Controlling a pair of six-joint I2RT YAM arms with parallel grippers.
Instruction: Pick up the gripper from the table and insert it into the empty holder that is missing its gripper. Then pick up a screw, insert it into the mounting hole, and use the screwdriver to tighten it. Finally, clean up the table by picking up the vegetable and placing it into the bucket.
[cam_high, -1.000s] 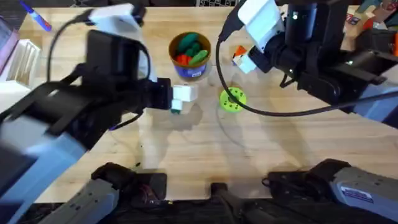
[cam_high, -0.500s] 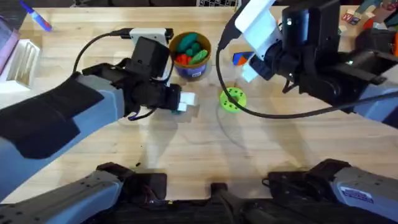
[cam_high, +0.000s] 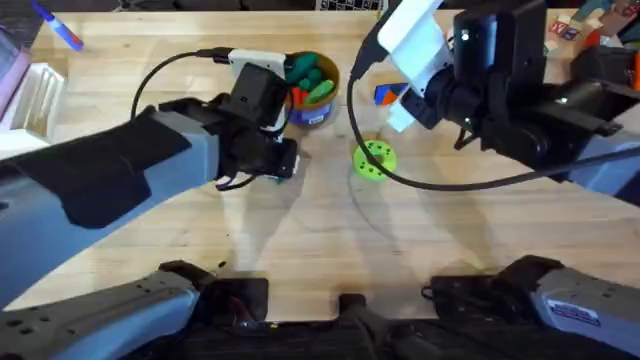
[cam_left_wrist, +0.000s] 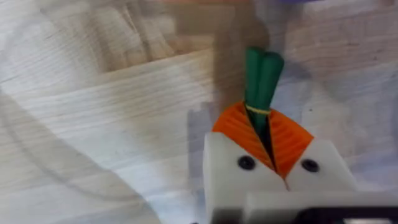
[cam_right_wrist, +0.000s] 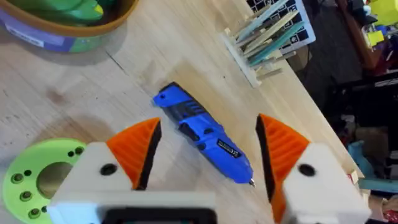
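In the left wrist view my left gripper (cam_left_wrist: 267, 140) is shut on the vegetable (cam_left_wrist: 261, 78), a slim dark-green piece sticking out past the orange pads above the wood. Overhead, the left gripper (cam_high: 284, 163) hangs just in front and to the left of the tan bucket (cam_high: 318, 118), which holds green and red toys. My right gripper (cam_right_wrist: 208, 152) is open, its orange pads on either side of the blue screwdriver (cam_right_wrist: 202, 134) lying on the table below. Overhead, the right gripper (cam_high: 400, 105) hovers by the screwdriver (cam_high: 386, 93). The holder is out of view.
A lime-green disc (cam_high: 375, 160) lies right of the left gripper, between the two arms. A blue-and-red marker pen (cam_high: 60, 28) lies at the far left. A rack of sticks (cam_right_wrist: 267, 31) stands beyond the screwdriver. Bare wood stretches across the near middle.
The left arm has swung down and rightward toward the bucket, its gripper staying shut on the vegetable. The right arm stayed almost still.
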